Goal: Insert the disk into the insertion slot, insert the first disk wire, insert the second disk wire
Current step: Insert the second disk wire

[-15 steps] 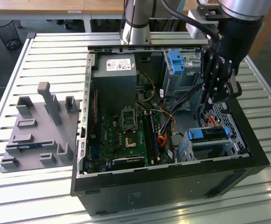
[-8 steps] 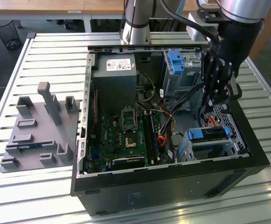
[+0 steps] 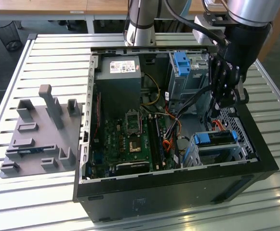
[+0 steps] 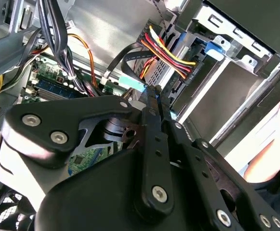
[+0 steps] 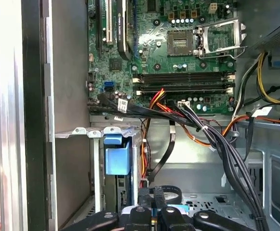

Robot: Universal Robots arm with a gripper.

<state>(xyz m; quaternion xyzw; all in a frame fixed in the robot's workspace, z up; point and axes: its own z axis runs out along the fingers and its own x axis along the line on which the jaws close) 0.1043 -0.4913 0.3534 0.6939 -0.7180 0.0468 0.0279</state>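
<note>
My black fingers (image 4: 152,96); disk (image 3: 216,138), blue carrier; slot (image 3: 205,153), grey perforated metal; green motherboard (image 5: 178,53); red-yellow-black wires (image 4: 166,53); white ribbed surface (image 3: 48,43).

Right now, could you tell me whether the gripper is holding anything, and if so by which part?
It cannot be told. In both wrist views the gripper has its fingers closed together inside the computer case, near the wires, but nothing visible sits between them.

Bright, even daylight; glare on the slatted surface (image 3: 48,53) in the exterior view. Case interior (image 3: 130,130) shadowed. Second wrist view overexposed at one edge, with the fingers' linkage (image 4: 149,159) soft.
</note>
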